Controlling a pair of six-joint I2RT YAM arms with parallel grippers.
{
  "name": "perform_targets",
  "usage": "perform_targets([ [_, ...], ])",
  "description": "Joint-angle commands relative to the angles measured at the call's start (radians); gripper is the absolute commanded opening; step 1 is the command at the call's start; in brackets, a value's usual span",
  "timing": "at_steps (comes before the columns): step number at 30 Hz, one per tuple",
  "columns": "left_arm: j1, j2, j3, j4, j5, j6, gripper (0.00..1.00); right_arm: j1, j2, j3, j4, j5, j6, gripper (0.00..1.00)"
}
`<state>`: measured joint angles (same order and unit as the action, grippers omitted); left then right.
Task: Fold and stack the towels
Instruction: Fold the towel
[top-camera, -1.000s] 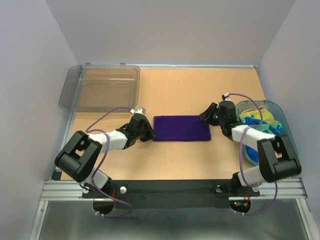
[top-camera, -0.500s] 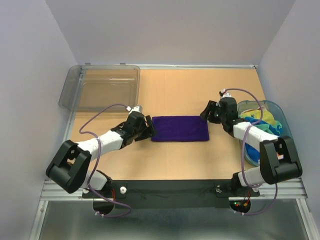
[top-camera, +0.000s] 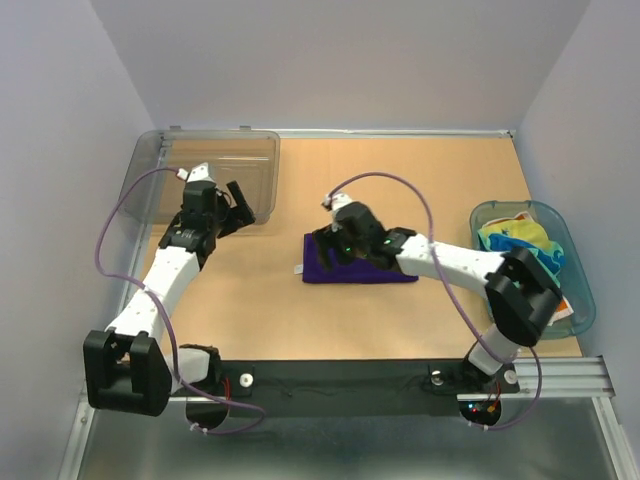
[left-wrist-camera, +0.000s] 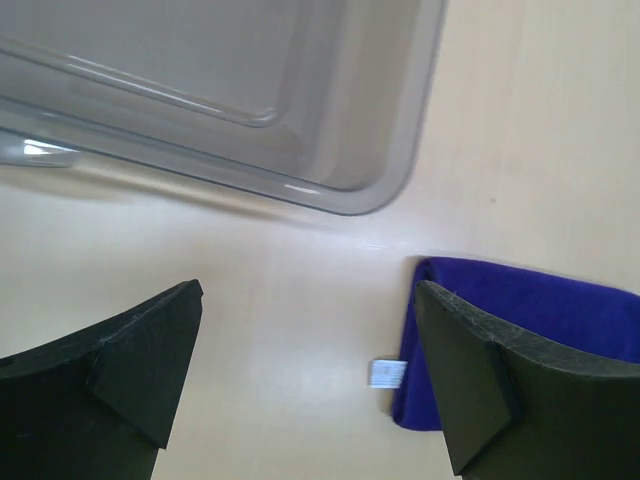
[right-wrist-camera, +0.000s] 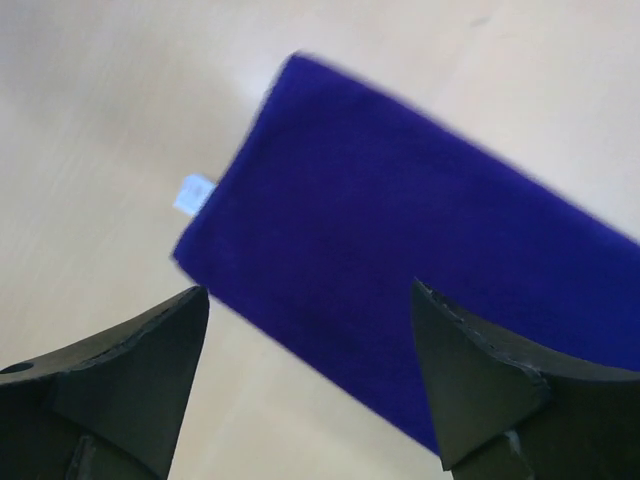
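Observation:
A purple towel (top-camera: 375, 265) lies folded flat in the middle of the table, with a small white tag (left-wrist-camera: 385, 373) at its left end. My right gripper (top-camera: 328, 250) hovers open over that left end, and nothing is between its fingers; the right wrist view shows the towel (right-wrist-camera: 400, 230) just ahead of the gripper (right-wrist-camera: 310, 385). My left gripper (top-camera: 240, 208) is open and empty beside the bin's near right corner, left of the towel (left-wrist-camera: 540, 310). More towels (top-camera: 520, 245), yellowish-green, blue and white with orange, are bunched in the teal basket (top-camera: 583, 300).
A clear grey plastic bin (top-camera: 150, 175) sits at the back left; its rounded corner (left-wrist-camera: 390, 190) is close ahead of my left gripper (left-wrist-camera: 310, 385). The teal basket stands against the right wall. Bare tabletop (top-camera: 400, 180) lies behind the purple towel.
Both grippers opened and left the towel's ends. The left arm swung back towards the bin. The right arm crossed over the towel to its left end.

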<state>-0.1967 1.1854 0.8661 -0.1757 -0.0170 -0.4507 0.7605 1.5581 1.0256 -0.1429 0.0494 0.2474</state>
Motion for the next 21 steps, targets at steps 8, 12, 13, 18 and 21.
perform_targets([
  [8,0.121,-0.066,-0.075,-0.019,0.002,0.106,0.98,0.266,0.368,0.347,-0.19,0.296,0.012,0.71],
  [12,0.137,-0.089,-0.085,-0.011,0.005,0.104,0.98,0.289,0.431,0.418,-0.224,0.355,0.053,0.69],
  [13,0.138,-0.095,-0.085,-0.011,0.006,0.104,0.98,0.292,0.453,0.433,-0.23,0.383,0.067,0.68],
  [18,0.141,-0.107,-0.088,-0.007,0.012,0.104,0.98,0.301,0.516,0.473,-0.264,0.435,0.09,0.65],
  [21,0.141,-0.107,-0.088,-0.007,0.012,0.106,0.98,0.306,0.546,0.478,-0.306,0.451,0.116,0.62],
])
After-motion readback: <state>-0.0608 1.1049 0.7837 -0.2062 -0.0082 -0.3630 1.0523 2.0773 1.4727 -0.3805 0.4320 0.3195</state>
